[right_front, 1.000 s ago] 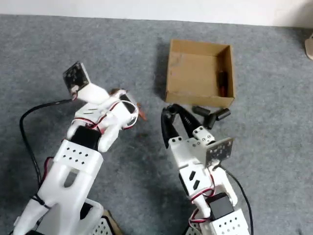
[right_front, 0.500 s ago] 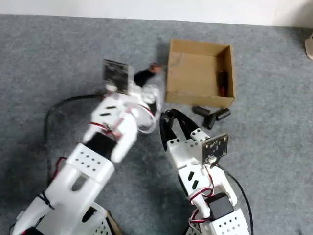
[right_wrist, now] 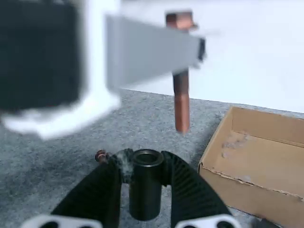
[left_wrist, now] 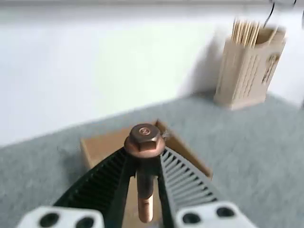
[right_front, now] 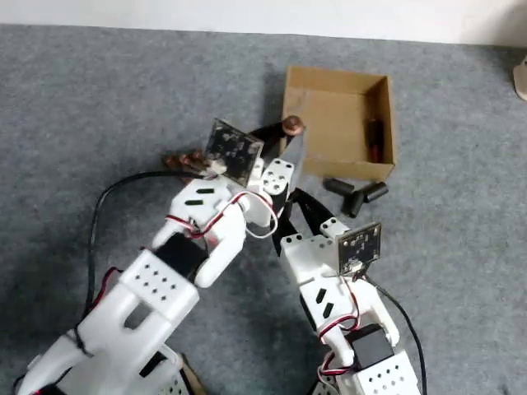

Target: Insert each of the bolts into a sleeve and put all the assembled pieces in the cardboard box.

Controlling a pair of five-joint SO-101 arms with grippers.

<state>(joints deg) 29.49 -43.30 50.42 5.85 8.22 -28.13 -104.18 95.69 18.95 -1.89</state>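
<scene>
Grey carpeted tabletop (right_front: 99, 99) meets a white wall (right_front: 247, 12); cardboard box (right_front: 333, 76) near its far edge; left pincer (left_wrist: 144, 154) clamps a copper bolt (left_wrist: 144, 178); right pincer (right_wrist: 145, 162) grips a black sleeve (right_wrist: 145, 190) upright.

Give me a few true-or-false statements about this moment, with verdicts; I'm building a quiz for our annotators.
1. The left pincer grips a copper bolt. True.
2. The right pincer is empty. False: it holds a black sleeve.
3. The bolt already sits inside that sleeve. False: its tip is clear of the opening.
4. Loose sleeves lie on the carpet beside the cardboard box. True.
</scene>
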